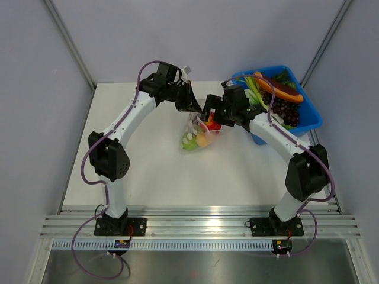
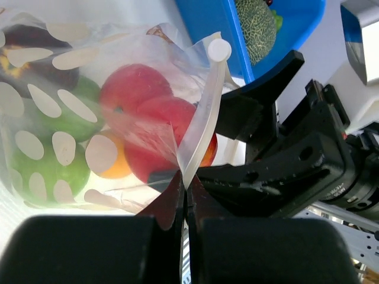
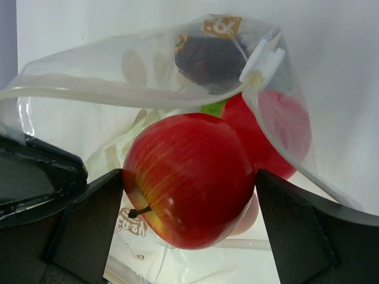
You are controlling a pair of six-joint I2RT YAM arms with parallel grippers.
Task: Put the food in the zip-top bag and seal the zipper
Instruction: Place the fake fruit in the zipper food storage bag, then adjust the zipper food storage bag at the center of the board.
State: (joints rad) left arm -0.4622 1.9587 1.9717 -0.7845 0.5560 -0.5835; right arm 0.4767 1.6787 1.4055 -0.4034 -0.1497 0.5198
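Left fingers [image 2: 163,207] pinch the zipper [image 2: 201,124]; right fingers [image 3: 89,219] are open around an apple [image 3: 189,177] above white table [image 1: 148,177].

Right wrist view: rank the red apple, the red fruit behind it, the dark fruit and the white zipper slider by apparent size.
1. red apple, nearest the camera.
2. red fruit behind it, partly hidden, so unsure.
3. dark fruit.
4. white zipper slider.
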